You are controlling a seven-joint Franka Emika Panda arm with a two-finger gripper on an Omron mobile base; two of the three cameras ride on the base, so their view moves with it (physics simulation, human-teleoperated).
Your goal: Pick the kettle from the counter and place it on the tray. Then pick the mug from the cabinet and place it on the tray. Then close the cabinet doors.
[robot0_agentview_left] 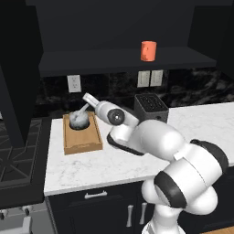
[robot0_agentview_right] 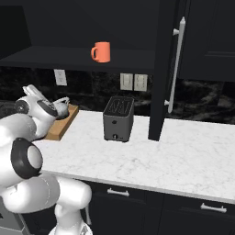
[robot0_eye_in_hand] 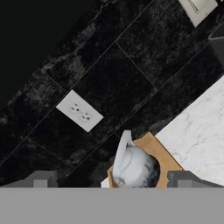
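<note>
The grey kettle (robot0_agentview_left: 78, 120) (robot0_agentview_right: 61, 104) (robot0_eye_in_hand: 134, 169) sits upright at the far end of the wooden tray (robot0_agentview_left: 83, 140) (robot0_agentview_right: 64, 121) (robot0_eye_in_hand: 161, 154), its thin pale handle sticking up. My gripper (robot0_agentview_left: 87, 98) (robot0_eye_in_hand: 113, 179) hovers just above and to the right of it, open wide, with nothing between its fingers (robot0_eye_in_hand: 42, 179). The orange-red mug (robot0_agentview_left: 148, 50) (robot0_agentview_right: 101, 52) stands on the shelf of the open dark cabinet (robot0_agentview_left: 114, 63). Both cabinet doors (robot0_agentview_right: 163, 69) (robot0_agentview_left: 16, 77) stand swung out. The tray rests on the white marble counter (robot0_agentview_left: 201, 123) (robot0_agentview_right: 160, 156).
A dark boxy toaster (robot0_agentview_left: 151, 108) (robot0_agentview_right: 119, 118) stands right of the tray, close to my arm. A black stove (robot0_agentview_left: 18, 155) adjoins the counter on the left. Wall outlets (robot0_eye_in_hand: 80, 112) dot the dark backsplash. The right door's silver bar handle (robot0_agentview_right: 177, 64) hangs over the counter.
</note>
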